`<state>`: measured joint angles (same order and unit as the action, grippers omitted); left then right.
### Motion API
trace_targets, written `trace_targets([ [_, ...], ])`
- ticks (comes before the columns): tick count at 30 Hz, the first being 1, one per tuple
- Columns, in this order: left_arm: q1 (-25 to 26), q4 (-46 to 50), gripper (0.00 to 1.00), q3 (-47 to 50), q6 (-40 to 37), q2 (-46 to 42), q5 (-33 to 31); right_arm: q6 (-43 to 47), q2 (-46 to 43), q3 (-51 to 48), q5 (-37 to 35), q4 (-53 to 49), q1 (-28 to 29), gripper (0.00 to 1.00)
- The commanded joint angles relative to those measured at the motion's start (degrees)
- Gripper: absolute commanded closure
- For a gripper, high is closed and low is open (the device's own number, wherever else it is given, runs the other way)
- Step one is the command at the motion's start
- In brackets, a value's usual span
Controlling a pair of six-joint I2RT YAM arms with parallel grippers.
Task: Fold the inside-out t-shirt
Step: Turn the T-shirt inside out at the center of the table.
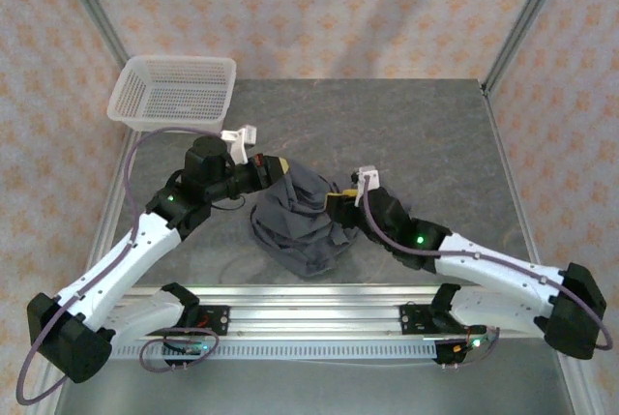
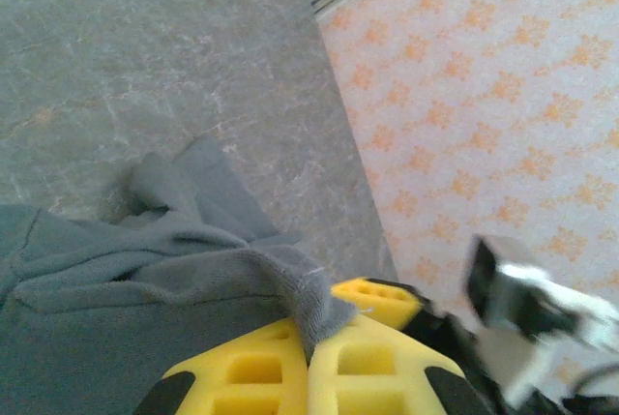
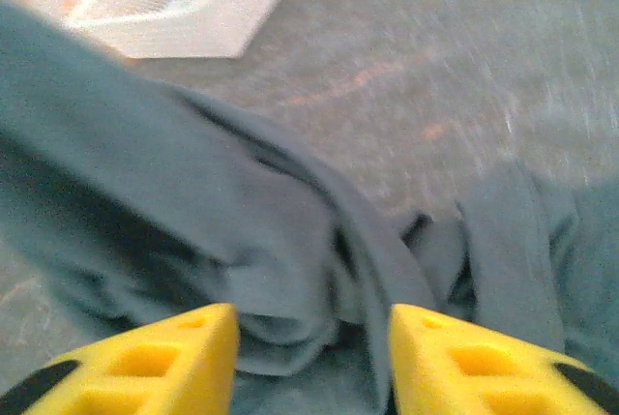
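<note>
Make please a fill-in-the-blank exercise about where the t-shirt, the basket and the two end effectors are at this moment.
1. The left end effector is ___ on a fold of the dark grey t-shirt.
2. The right end effector holds its yellow fingers ___ above the t-shirt.
3. The white mesh basket stands at the far ___ corner of the table.

Missing words: shut; open; left.

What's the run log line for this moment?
left tool: shut on t-shirt | right tool: open, at t-shirt | t-shirt: bunched, not yet folded
</note>
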<state>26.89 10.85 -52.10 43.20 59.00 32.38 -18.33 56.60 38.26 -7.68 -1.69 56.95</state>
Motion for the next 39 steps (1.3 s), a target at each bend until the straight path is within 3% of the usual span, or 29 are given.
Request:
trace_targets([
  [1,0.0,2.1,1.0,-1.9,-2.0,0.0,0.1,13.5,-0.6,3.6,-7.6,4.2,4.9,0.49],
  [5,0.1,2.2,1.0,-2.7,-2.1,0.6,0.4,23.9,6.4,8.3,-8.5,6.8,7.0,0.47],
  [9,0.3,4.0,1.0,-3.4,-3.1,0.3,0.2,33.0,16.3,13.4,-17.6,7.9,6.9,0.43],
  [15,0.3,5.0,1.0,-3.4,-3.3,-0.6,-0.9,34.6,27.4,21.1,-20.9,5.8,6.3,0.46],
  [16,0.3,5.0,1.0,-3.4,-3.2,-0.6,-0.8,34.1,28.5,21.8,-20.7,5.6,6.0,0.49],
  [19,0.1,6.8,1.0,-3.1,-3.7,-1.5,-4.0,31.7,29.7,24.2,-20.4,2.1,5.4,0.78],
  [21,-0.6,9.6,1.0,-3.6,-5.5,-2.2,-7.4,29.4,28.7,25.3,-19.3,-1.6,5.4,0.9],
  [23,-1.7,12.0,1.0,-4.0,-8.3,-1.8,-10.9,26.4,25.7,25.3,-15.6,-5.4,5.4,0.98],
  [29,-2.6,16.0,0.99,-4.6,-17.6,3.1,-23.9,16.8,11.9,18.3,15.6,-4.5,1.9,1.0],
  [31,-2.6,13.0,0.8,-2.2,-19.4,3.0,-28.5,11.6,8.1,15.4,23.5,-0.2,-1.1,1.0],
  [33,-2.5,11.1,0.63,-0.4,-21.0,3.0,-32.3,7.5,6.1,13.1,26.7,3.8,-3.4,1.0],
  [35,-2.5,11.4,0.54,-0.3,-22.3,3.2,-33.3,4.9,5.4,12.0,27.6,6.0,-5.2,1.0],
  [39,-2.4,12.9,0.44,-0.3,-24.1,2.1,-29.3,1.6,6.1,11.4,27.7,7.6,-7.7,1.0],
])
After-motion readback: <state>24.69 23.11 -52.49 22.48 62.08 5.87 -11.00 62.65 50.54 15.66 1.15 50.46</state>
